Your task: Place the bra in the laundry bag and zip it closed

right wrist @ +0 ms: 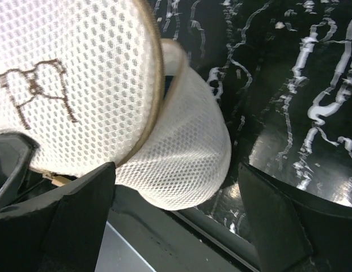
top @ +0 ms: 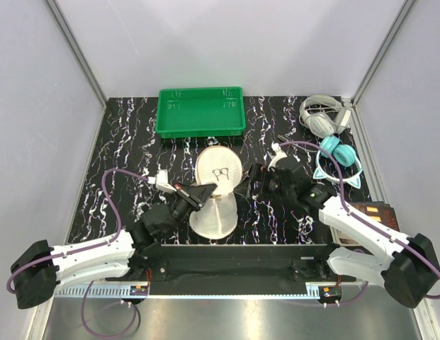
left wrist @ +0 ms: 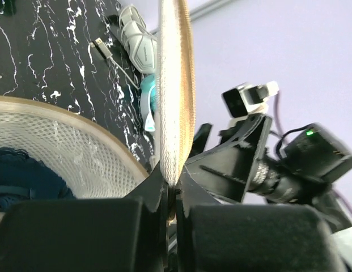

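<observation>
Centrally on the black marbled table (top: 127,142) sits the laundry bag (top: 214,214), its cream mesh drum lying near the front edge with its round lid (top: 220,170) tilted back, the black eyeglasses mark (top: 220,173) facing the camera above. The left hand (top: 198,193) reaches in from the near left and is pressed together on the lid's zipper rim, pinching that thin edge between its black fingers; the left wrist view shows the rim rising straight up out of the closed grip. The bra (left wrist: 22,175) is inside the bag, a dark blue bundle visible through the open mouth behind the mesh wall. The right hand (top: 254,183) hangs just beside the bag's right side with its fingers spread wide, the mesh drum lying ahead of and between them; whether they touch it cannot be told. A green tray (top: 200,111) rests at the far edge, and teal headphones (top: 338,152) and grey headphones (top: 320,117) lie at the far right.
</observation>
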Robot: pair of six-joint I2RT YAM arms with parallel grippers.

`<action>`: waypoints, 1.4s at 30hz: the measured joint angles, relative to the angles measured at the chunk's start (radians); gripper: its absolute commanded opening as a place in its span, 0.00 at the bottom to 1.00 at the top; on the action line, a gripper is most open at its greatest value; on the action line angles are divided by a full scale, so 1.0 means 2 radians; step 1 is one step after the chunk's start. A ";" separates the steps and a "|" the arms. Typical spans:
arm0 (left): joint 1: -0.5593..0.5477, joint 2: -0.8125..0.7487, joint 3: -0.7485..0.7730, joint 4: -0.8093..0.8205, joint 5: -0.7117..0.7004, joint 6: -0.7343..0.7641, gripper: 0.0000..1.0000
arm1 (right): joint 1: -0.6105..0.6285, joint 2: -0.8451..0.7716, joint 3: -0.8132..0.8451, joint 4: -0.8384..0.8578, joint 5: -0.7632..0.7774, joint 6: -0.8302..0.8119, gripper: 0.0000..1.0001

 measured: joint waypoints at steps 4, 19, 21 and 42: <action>0.000 -0.004 -0.001 -0.012 -0.012 -0.020 0.00 | -0.007 0.029 -0.016 0.084 -0.052 0.010 0.89; 0.000 -0.016 -0.012 -0.082 -0.041 -0.080 0.00 | -0.006 0.007 -0.100 0.154 -0.082 0.193 1.00; 0.000 -0.013 -0.014 -0.084 -0.043 -0.088 0.00 | -0.004 -0.004 -0.115 0.148 -0.073 0.226 0.96; 0.000 -0.017 -0.049 -0.047 -0.035 -0.107 0.00 | 0.046 0.078 -0.115 0.230 -0.020 0.413 0.57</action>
